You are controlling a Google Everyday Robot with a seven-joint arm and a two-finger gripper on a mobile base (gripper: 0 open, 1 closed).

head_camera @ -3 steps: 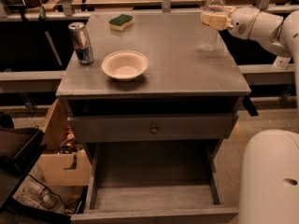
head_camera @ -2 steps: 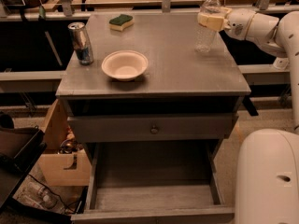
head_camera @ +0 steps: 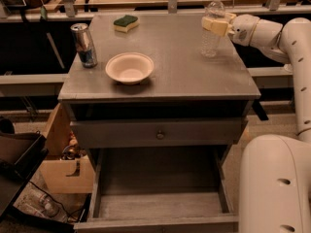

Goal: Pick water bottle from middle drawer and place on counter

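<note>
The water bottle (head_camera: 212,33), clear and ribbed with a white cap, stands upright at the back right of the grey counter (head_camera: 180,72). Its base is at or just above the surface. My gripper (head_camera: 216,26) reaches in from the right, and its cream fingers (head_camera: 213,25) are shut around the bottle's upper half. The middle drawer (head_camera: 160,205) of the cabinet is pulled open, and its grey floor is bare.
On the counter are a silver-blue can (head_camera: 84,44) at the left, a white bowl (head_camera: 129,68) near the middle and a green-yellow sponge (head_camera: 126,23) at the back. A shut drawer front with a knob (head_camera: 160,135) sits above the open drawer. A cardboard box (head_camera: 65,171) is at the lower left and my white base (head_camera: 274,183) at the lower right.
My gripper has moved a little to the left over the counter with the bottle in it. Nothing else has moved.
</note>
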